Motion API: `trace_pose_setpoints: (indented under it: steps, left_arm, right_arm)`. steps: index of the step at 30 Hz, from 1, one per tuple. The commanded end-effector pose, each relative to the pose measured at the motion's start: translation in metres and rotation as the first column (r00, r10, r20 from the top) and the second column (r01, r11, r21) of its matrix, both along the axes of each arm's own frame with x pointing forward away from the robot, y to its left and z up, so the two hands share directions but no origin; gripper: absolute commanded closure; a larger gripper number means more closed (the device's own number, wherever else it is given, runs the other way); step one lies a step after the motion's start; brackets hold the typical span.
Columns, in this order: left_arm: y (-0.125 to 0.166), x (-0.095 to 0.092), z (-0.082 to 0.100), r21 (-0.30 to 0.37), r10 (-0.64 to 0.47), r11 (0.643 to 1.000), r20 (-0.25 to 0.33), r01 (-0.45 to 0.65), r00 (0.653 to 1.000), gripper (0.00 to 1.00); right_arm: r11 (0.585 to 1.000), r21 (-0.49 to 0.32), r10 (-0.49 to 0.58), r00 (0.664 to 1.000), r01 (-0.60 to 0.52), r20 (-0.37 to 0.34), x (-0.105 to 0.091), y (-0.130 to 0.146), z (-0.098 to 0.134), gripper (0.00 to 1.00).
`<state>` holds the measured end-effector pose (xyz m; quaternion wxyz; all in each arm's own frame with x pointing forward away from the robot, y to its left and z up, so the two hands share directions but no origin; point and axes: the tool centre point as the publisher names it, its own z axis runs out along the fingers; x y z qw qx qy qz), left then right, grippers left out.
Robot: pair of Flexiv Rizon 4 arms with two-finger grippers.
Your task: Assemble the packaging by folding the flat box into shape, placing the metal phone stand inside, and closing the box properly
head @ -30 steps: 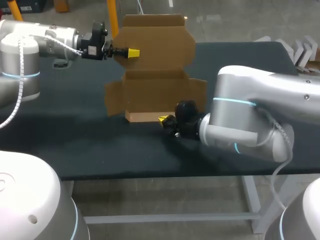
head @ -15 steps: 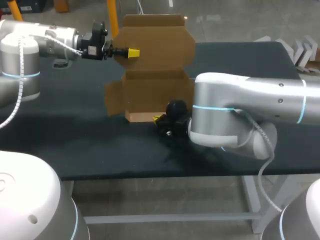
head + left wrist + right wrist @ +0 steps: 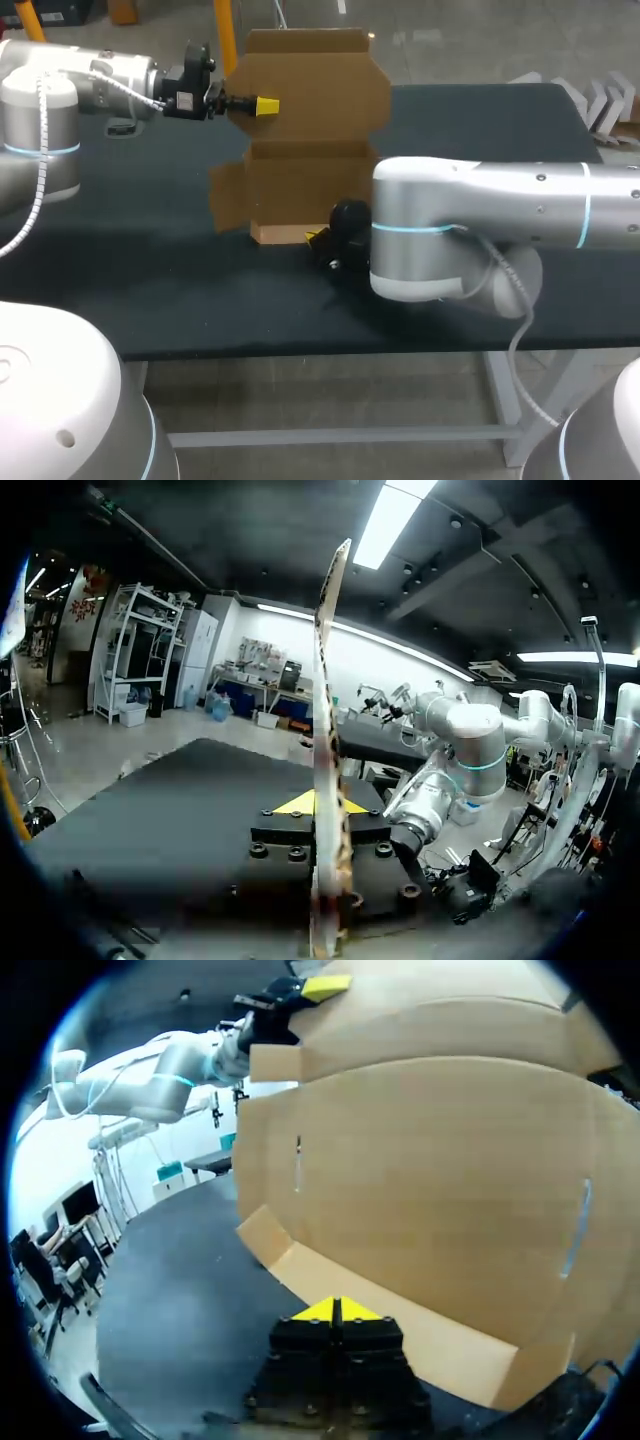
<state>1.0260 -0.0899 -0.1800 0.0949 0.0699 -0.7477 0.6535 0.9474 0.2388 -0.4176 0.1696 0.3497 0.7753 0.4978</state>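
Here's the box [image 3: 305, 185], sitting around the middle of the dark table [image 3: 130, 270], half formed and open on top. Its lid [image 3: 320, 85] stands upright at the back, towering over the tray part. The left arm comes in high from the left, and the left gripper [image 3: 265, 105] is up at the lid's left edge. In the left wrist view the cardboard runs edge-on straight between the two fingers, a yellow tip on either side and both pressed onto the sheet, so that's a firm pinch on the lid. On the box's left a side flap [image 3: 228, 195] splays outward, unfolded. Down low, the front wall [image 3: 285, 233] shows as a pale strip along the table. The right arm sweeps in from the right, its big silver elbow covering the box's right side in the head view. The right gripper [image 3: 318, 238] is down at table level, just beside the right end of that front wall. From the right wrist camera its two yellow tips sit tight together with nothing between them, pointed at the foot of the front wall. Whether they touch the cardboard I cannot tell. Beyond them the tray's inside and the lid rise broad and tan, with the left gripper perched at the top.
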Motion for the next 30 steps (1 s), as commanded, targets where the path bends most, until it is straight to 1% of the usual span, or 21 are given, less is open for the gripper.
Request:
trace_pose_setpoints:
  steps: [1, 14, 28, 30]
  left_arm:
    - [0.001, 0.001, -0.001, -0.001, -0.005, 1.000, -0.001, 0.005, 1.000, 1.00]
    - [0.001, 0.001, -0.001, -0.001, -0.005, 1.000, -0.001, 0.005, 1.000, 1.00]
    - [0.001, 0.001, -0.001, -0.001, -0.005, 1.000, -0.001, 0.005, 1.000, 1.00]
    - [0.001, -0.002, -0.002, 0.001, -0.012, 1.000, 0.004, 0.012, 1.000, 1.00]
  right_arm:
    - [1.000, -0.003, -0.018, 1.000, 0.018, 0.005, 0.004, 0.006, -0.006, 1.00]
    - [1.000, 0.003, -0.027, 0.999, 0.027, -0.018, 0.014, 0.005, -0.016, 1.00]
    - [0.999, 0.017, -0.036, 0.999, 0.037, -0.032, 0.016, 0.005, -0.020, 1.00]
    - [0.999, 0.017, -0.036, 0.999, 0.037, -0.032, 0.016, 0.005, -0.020, 1.00]
